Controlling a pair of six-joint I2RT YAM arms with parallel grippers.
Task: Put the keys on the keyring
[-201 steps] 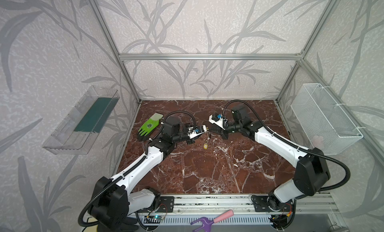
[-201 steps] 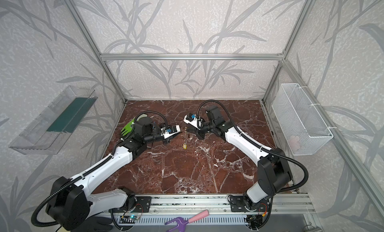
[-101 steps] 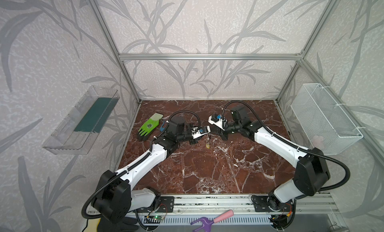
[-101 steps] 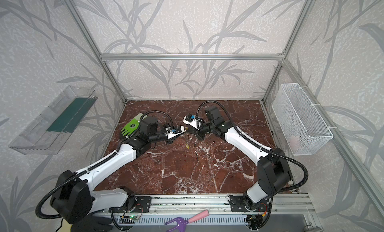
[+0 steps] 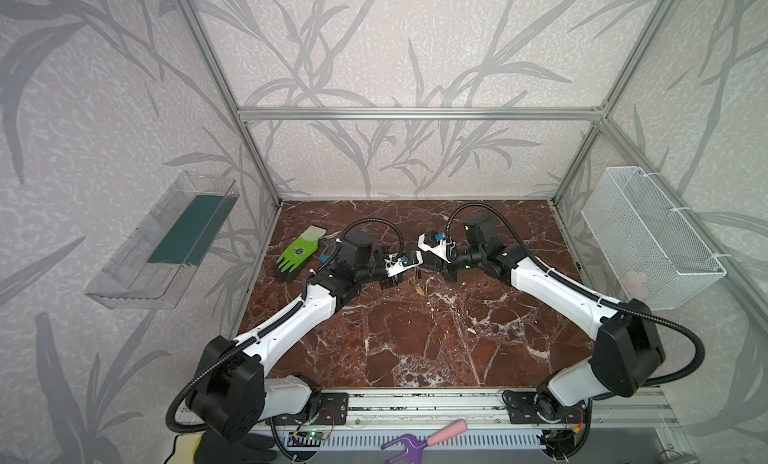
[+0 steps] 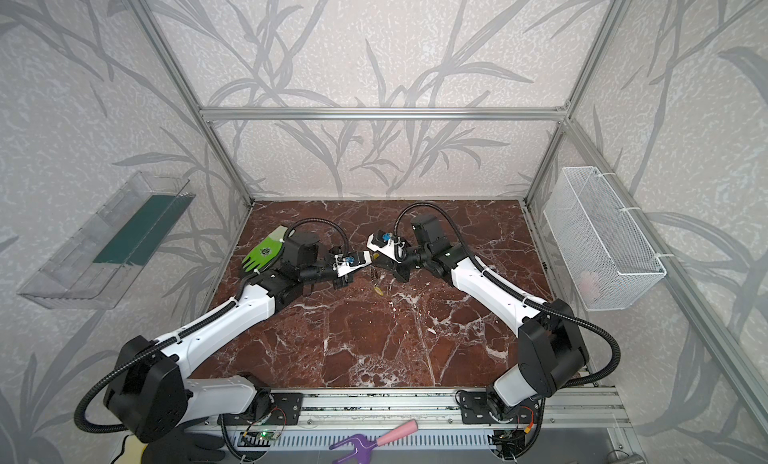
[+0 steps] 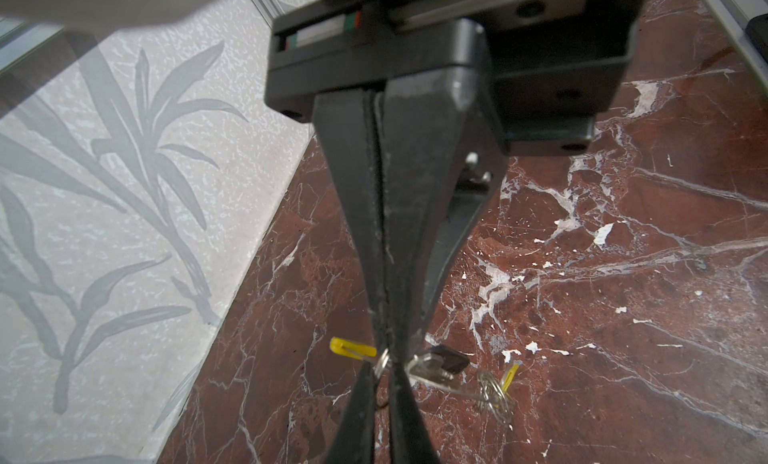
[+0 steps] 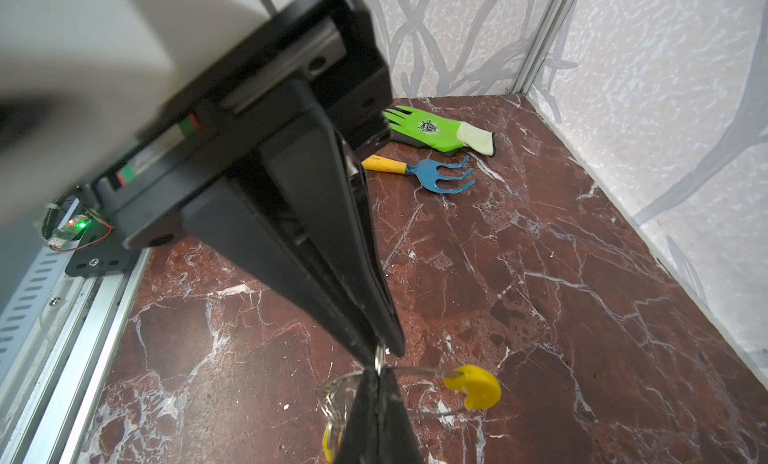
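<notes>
Both pairs of fingers are pressed together: the left gripper (image 7: 385, 353) and the right gripper (image 8: 384, 352) meet tip to tip on a small metal split ring (image 7: 382, 363). The thin grey keyring with a yellow curved segment (image 8: 473, 386) sits at that junction, and a small metal key with a black plastic fob (image 7: 441, 364) is just beside it. One pinch is best kept firm while the ring is fed along the loop. Which pair bears the ring, and whether the yellow oblong tag (image 5: 419, 291) hangs or lies on the red marble surface (image 5: 415, 350), cannot be made out.
</notes>
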